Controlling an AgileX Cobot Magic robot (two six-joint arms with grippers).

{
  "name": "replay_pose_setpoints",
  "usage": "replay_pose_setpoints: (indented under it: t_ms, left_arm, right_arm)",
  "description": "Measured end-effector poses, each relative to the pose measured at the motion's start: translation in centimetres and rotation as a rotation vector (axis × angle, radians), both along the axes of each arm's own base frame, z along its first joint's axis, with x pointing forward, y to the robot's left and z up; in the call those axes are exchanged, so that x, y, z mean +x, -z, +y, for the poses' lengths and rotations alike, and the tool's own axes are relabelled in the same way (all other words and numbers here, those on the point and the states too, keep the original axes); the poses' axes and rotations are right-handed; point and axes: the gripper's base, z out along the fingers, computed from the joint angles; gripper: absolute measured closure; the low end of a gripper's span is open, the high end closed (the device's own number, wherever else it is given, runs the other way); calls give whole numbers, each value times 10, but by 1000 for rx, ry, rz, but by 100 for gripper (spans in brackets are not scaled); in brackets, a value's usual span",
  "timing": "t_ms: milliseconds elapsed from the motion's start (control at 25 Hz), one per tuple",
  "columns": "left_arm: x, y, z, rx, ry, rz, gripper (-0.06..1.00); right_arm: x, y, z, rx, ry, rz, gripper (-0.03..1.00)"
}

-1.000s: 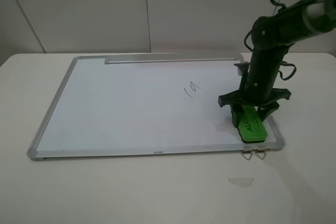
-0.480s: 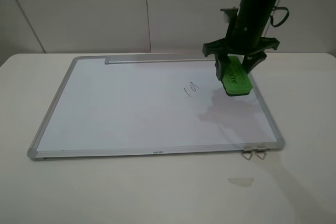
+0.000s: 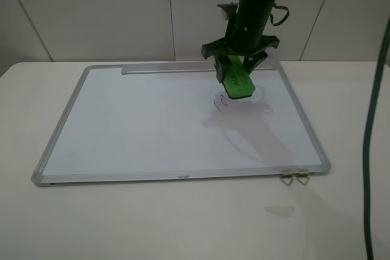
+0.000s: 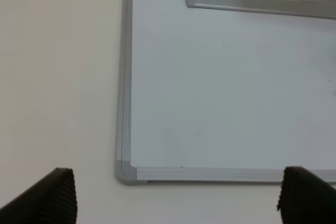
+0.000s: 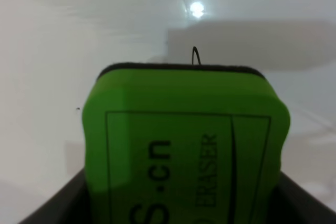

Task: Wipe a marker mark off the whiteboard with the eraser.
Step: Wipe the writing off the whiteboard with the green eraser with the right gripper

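Observation:
The whiteboard lies flat on the table, and its left part fills the left wrist view. My right gripper is shut on the green eraser, holding it tilted over the board's back right area. The eraser's lower end hangs in the air near the marker mark and hides part of it from view. In the right wrist view the eraser blocks most of the picture, with only a tip of the mark showing past its felt edge. The felt does not touch the board. My left gripper hangs open off the board's left side.
Two small metal clips lie at the board's front right corner. A faint clear scrap rests on the table in front of them. The grey tray strip runs along the far edge. A dark cable hangs at the right.
My right gripper has carried the eraser from the board's front right corner up and across to the back, and is still moving near the mark. The left gripper has not visibly moved.

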Motion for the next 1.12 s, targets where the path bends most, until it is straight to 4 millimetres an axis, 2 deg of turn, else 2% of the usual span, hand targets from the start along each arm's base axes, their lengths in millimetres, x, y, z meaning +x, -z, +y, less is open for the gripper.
replay_pose_setpoints:
  t_ms: [200,360,880,1040,1120]
  left_arm:
    - [0,0,0,0,0,0,16]
    - [0,0,0,0,0,0,16]
    - [0,0,0,0,0,0,16]
    - [0,0,0,0,0,0,16]
    - [0,0,0,0,0,0,16]
  right_arm:
    - [19,46,21,-22,-56,31,38]
    - [26,79,21,-70,-68,62,38]
    - [27,87,22,-92,-75,76,38]
    - [32,86,11,-106,-60,69,38]
    - [37,86,-1,-108,-35,67,38]
